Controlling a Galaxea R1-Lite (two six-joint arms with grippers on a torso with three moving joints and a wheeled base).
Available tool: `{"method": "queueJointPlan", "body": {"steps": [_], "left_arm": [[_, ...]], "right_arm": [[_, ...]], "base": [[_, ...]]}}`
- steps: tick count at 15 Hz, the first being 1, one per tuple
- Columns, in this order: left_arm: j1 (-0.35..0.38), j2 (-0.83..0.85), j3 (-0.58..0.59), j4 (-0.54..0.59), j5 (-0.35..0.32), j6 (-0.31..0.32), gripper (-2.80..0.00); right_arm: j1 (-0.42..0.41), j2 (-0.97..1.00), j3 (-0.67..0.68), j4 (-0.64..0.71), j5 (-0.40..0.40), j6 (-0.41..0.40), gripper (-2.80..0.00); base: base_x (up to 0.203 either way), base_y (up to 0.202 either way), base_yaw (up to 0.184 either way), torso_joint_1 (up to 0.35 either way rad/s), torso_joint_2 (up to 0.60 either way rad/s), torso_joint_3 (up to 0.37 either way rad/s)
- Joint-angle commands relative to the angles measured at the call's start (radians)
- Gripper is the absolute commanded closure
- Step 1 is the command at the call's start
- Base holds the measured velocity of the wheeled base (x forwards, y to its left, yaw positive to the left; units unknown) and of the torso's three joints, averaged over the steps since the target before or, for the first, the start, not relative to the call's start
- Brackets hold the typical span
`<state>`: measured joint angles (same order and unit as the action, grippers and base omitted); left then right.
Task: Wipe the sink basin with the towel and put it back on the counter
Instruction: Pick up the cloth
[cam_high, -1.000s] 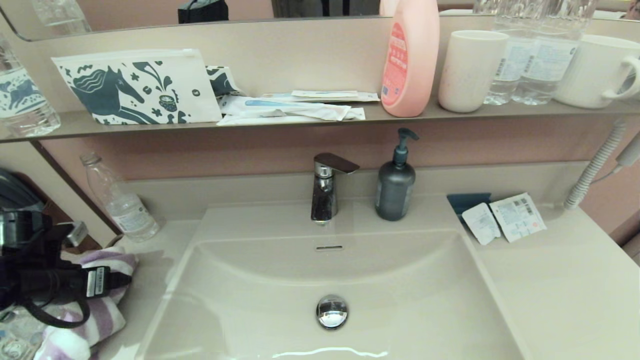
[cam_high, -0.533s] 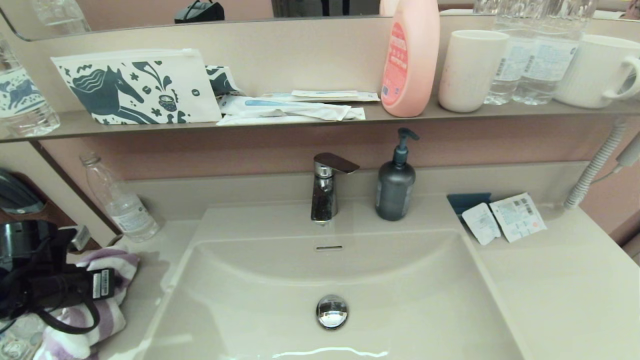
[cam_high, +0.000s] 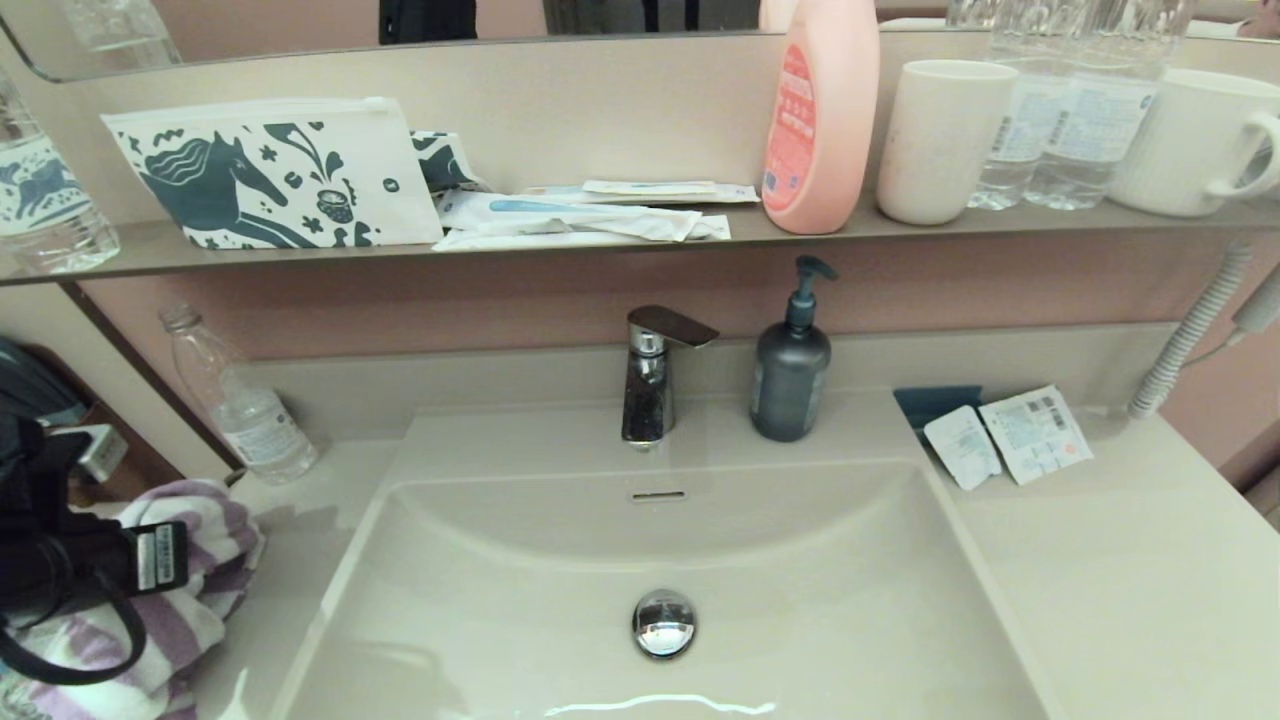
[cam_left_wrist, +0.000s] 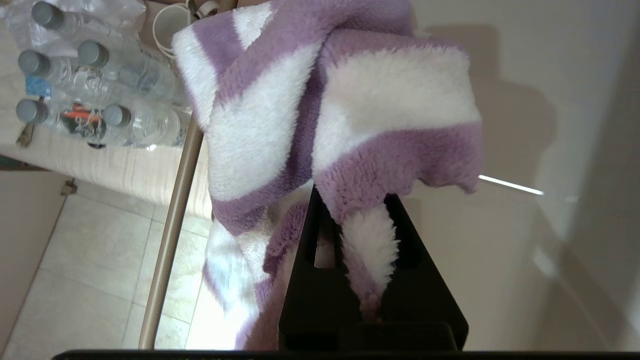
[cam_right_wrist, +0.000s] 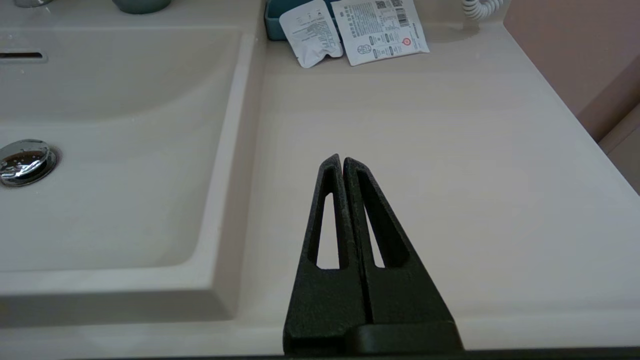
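The lilac-and-white striped towel is bunched at the counter's far left end, beside the beige sink basin. My left arm hangs over it at the left edge of the head view. In the left wrist view my left gripper is shut on a fold of the towel, which drapes over the fingertips and past the counter's edge. The basin holds a chrome drain plug and an overflow slot. My right gripper is shut and empty above the counter right of the basin.
A chrome faucet and a dark soap dispenser stand behind the basin. A clear bottle is at the back left, paper sachets at the back right. The wall shelf carries a horse-print pouch, a pink bottle and cups.
My left arm has risen a little, and its gripper has closed on the towel. The right arm has not moved.
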<state>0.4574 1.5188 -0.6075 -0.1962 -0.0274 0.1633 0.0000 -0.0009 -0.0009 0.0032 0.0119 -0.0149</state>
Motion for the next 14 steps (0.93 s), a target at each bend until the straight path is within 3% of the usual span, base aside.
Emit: {"method": "queueJointPlan", "body": {"steps": [1,4,6,9,11,14], "left_arm": [[0.0,-0.216,-0.028,0.169,-0.009,-0.027,0.0],[-0.014,-0.413,-0.17,0.52,-0.047,-0.112,0.0],[-0.114,-0.487,-0.251,0.715,-0.06,-0.184,0.0],[-0.377,-0.514,-0.342,0.827,-0.064,-0.378,0.0],[-0.592,-0.49,-0.448,0.896,-0.06,-0.532,0.0],[-0.943,-0.381,-0.579,0.952,0.038,-0.796,0.0]], "right_arm": [[0.0,0.001,-0.001,0.0,0.0,0.0,0.0],[0.0,0.001,0.001,0.0,0.0,0.0,0.0],[0.0,0.001,0.0,0.0,0.0,0.0,0.0],[0.0,0.001,0.001,0.0,0.0,0.0,0.0],[0.0,0.001,0.0,0.0,0.0,0.0,0.0],[0.0,0.001,-0.001,0.0,0.0,0.0,0.0]], "base": [[0.0,0.0,0.0,0.0,0.0,0.0],[0.0,0.0,0.0,0.0,0.0,0.0],[0.0,0.0,0.0,0.0,0.0,0.0],[0.0,0.0,0.0,0.0,0.0,0.0],[0.0,0.0,0.0,0.0,0.0,0.0],[0.0,0.0,0.0,0.0,0.0,0.0]]}}
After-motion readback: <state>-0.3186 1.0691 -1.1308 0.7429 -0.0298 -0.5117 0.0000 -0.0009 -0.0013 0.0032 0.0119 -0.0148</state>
